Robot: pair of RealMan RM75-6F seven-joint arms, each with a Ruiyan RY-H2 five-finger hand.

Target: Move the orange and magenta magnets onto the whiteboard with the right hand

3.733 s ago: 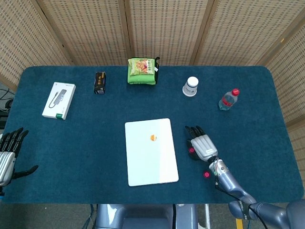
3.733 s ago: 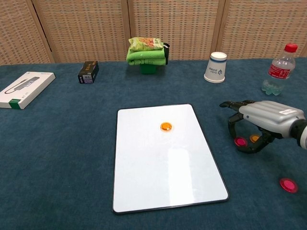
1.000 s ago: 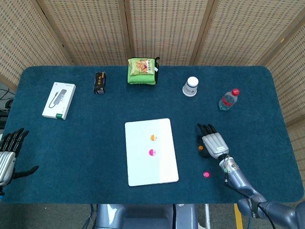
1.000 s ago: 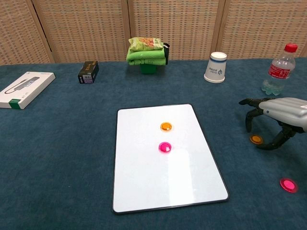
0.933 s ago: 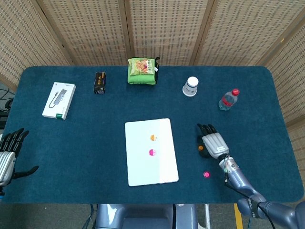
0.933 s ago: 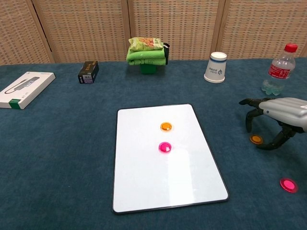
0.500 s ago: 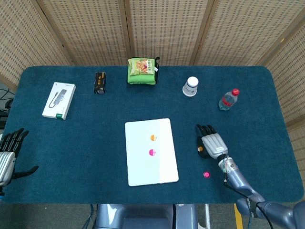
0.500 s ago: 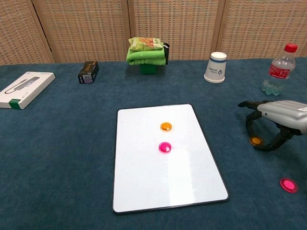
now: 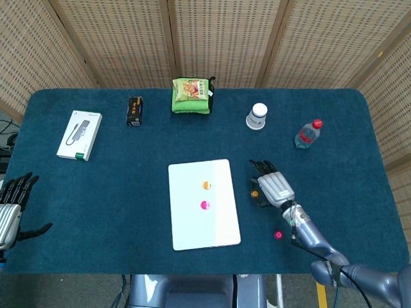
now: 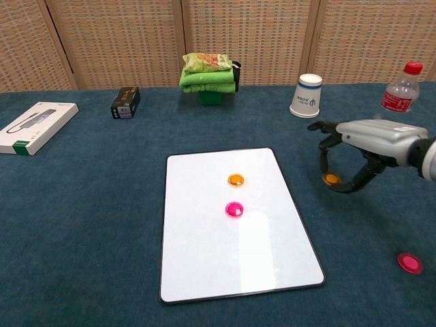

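Your whiteboard [image 10: 238, 252] is smooth and glossy, catching a bright glare, and it lies on a matt, felt-like blue table cloth [image 10: 88, 225]. Behind the whiteboard you have a paper cup [image 10: 307, 95], a clear plastic bottle [image 10: 397, 95] and woven rattan-look screens [image 10: 122, 41]. Your right hand [image 10: 354, 151] has a satin grey metal-look shell with black fingers [image 10: 322, 155].

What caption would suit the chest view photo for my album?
Right hand holds an orange magnet beside a whiteboard already bearing one orange and one magenta magnet.
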